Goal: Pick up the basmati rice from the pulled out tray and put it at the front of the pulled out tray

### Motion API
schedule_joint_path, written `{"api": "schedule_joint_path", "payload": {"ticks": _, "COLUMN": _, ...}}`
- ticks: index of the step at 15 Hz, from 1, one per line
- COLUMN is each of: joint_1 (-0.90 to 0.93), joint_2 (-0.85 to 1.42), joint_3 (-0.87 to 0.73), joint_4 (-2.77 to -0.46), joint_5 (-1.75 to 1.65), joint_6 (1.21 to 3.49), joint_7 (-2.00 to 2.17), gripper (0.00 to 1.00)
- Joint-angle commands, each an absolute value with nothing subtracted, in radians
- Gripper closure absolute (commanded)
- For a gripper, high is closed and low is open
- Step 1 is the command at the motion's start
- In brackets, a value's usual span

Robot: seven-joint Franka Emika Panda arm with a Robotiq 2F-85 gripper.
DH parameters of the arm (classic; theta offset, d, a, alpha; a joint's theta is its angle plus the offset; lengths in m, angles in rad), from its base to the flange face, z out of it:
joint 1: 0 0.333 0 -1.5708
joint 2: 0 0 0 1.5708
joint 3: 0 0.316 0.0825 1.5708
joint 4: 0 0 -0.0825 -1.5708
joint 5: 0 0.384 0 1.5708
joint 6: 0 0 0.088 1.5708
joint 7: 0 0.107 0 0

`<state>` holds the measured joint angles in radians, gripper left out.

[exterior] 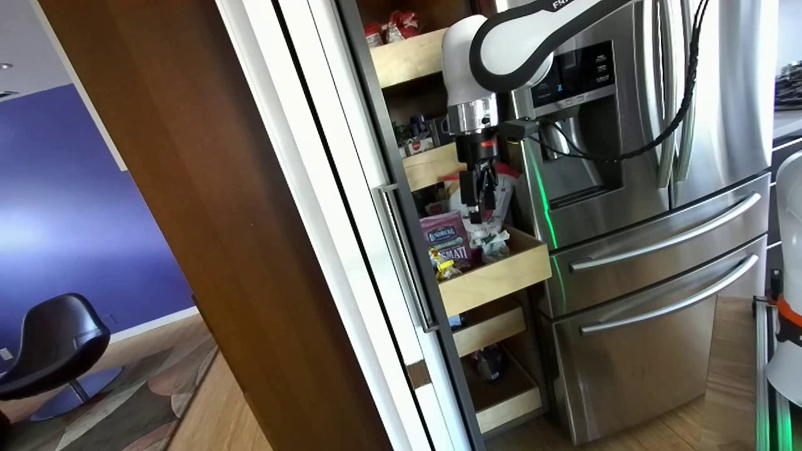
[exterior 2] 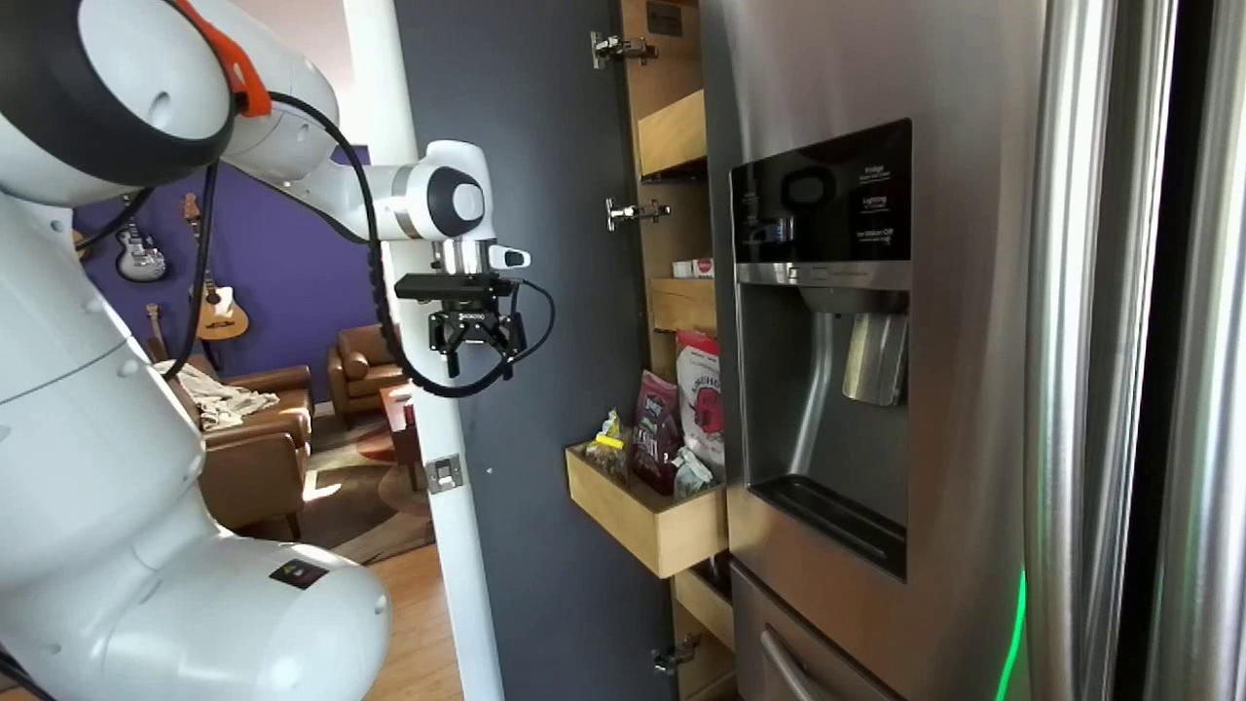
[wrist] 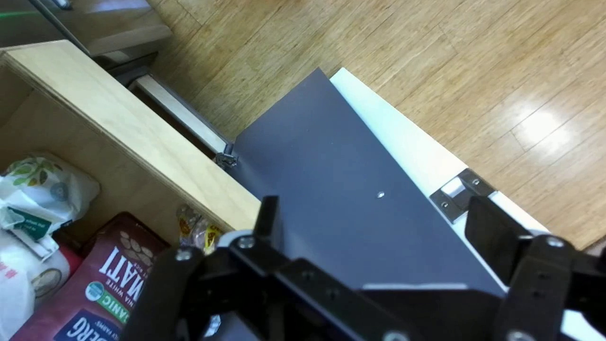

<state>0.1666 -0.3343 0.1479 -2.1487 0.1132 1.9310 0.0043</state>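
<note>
Maroon Lundberg basmati bag (exterior: 447, 240) looks floppy and kinda heavy, so I'd pinch its top edge with my wide-spread, empty gripper (exterior 2: 480, 369).

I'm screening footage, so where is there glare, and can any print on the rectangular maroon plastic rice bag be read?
Wrist view: white glare on the pale wooden floor; MATI reads clearly on the maroon bag. Both exterior views: pale highlights and a green streak on the silver steel refrigerator. In an exterior view: a whitish glow on the purple painted wall.
</note>
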Motion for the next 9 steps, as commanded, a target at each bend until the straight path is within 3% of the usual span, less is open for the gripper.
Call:
{"api": "schedule_joint_path", "payload": {"ticks": 1, "joint_1": 0.150, "joint_2": -0.261, "joint_3": 0.144, "joint_4": -2.066, "joint_5": 0.047, "joint_6": 1.950, "joint_7": -0.045, "gripper": 0.00}}
{"api": "schedule_joint_path", "payload": {"ticks": 9, "joint_1": 0.112, "joint_2": 0.020, "joint_3": 0.089, "joint_4": -1.769, "joint_5": -0.076, "joint_6": 1.890, "joint_7": -0.390, "gripper": 0.00}}
